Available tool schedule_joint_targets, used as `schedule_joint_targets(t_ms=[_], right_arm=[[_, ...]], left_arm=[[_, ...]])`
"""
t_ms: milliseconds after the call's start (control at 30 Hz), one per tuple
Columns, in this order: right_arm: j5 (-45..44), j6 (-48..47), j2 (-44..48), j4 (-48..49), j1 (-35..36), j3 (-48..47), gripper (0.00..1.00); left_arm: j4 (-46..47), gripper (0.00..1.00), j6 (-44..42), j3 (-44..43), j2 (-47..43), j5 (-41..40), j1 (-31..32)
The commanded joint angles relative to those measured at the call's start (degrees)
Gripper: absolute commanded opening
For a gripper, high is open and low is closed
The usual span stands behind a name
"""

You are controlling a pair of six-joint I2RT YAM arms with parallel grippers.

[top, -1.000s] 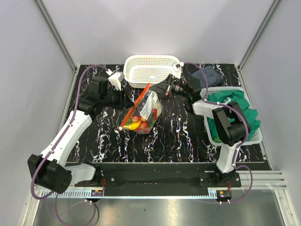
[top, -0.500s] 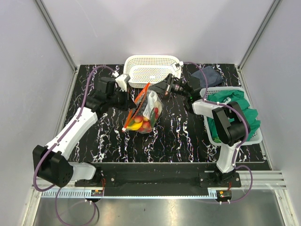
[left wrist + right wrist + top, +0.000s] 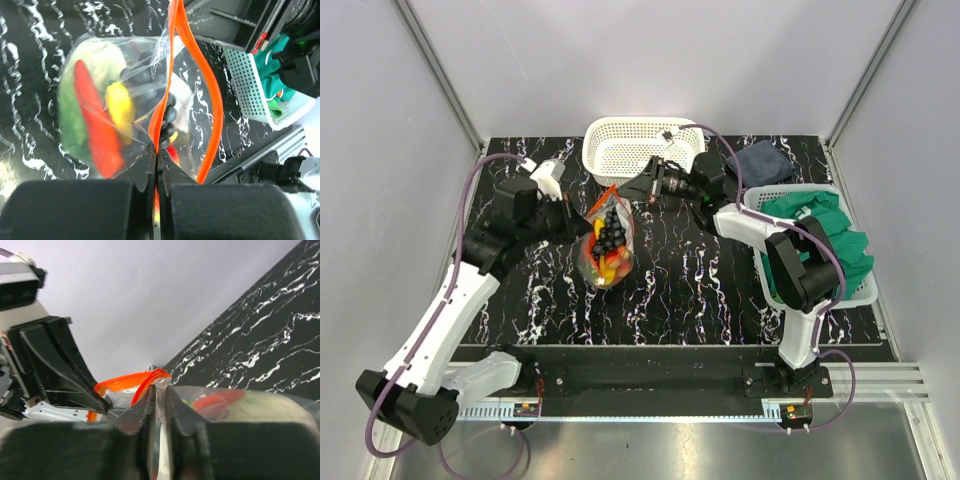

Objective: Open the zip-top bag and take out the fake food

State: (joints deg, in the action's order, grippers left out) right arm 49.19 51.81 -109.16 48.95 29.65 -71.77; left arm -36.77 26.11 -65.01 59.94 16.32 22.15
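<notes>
The clear zip-top bag (image 3: 605, 245) hangs upright between my two grippers, its orange zip rim (image 3: 608, 196) spread into an open loop. Inside lies the fake food: dark grapes (image 3: 610, 228), a yellow banana (image 3: 120, 102), a red pepper (image 3: 97, 135) and green lettuce (image 3: 70, 115). My left gripper (image 3: 580, 214) is shut on the bag's left rim, as its wrist view (image 3: 156, 150) shows. My right gripper (image 3: 625, 196) is shut on the opposite rim (image 3: 159, 390). The zip slider is not visible.
A white lattice basket (image 3: 640, 150) stands at the back, just behind the bag. A second white basket (image 3: 775, 195) with green cloth (image 3: 820, 235) stands at the right. A dark blue cloth (image 3: 765, 160) lies at the back right.
Both grippers have shifted left with the bag. The bag has swung from lying tilted to hanging upright, and its orange rim has spread open. The left arm has pulled back leftward.
</notes>
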Motion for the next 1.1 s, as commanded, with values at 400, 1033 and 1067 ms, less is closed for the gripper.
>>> schedule_joint_targets(t_ms=[400, 1033, 1067], right_arm=[[-25.28, -26.32, 12.04, -53.42, 4.45, -12.16, 0.65], [-47.69, -14.55, 17.93, -57.65, 20.89, -0.14, 0.65], [-48.04, -14.46, 18.37, -57.48, 20.89, 1.26, 0.65]], left_arm=[[2.49, 0.00, 6.41, 3.22, -6.68, -7.09, 0.17], [9.96, 0.00, 8.52, 8.58, -6.24, -1.11, 0.17], [10.23, 0.00, 8.78, 8.85, -6.15, -1.02, 0.17]])
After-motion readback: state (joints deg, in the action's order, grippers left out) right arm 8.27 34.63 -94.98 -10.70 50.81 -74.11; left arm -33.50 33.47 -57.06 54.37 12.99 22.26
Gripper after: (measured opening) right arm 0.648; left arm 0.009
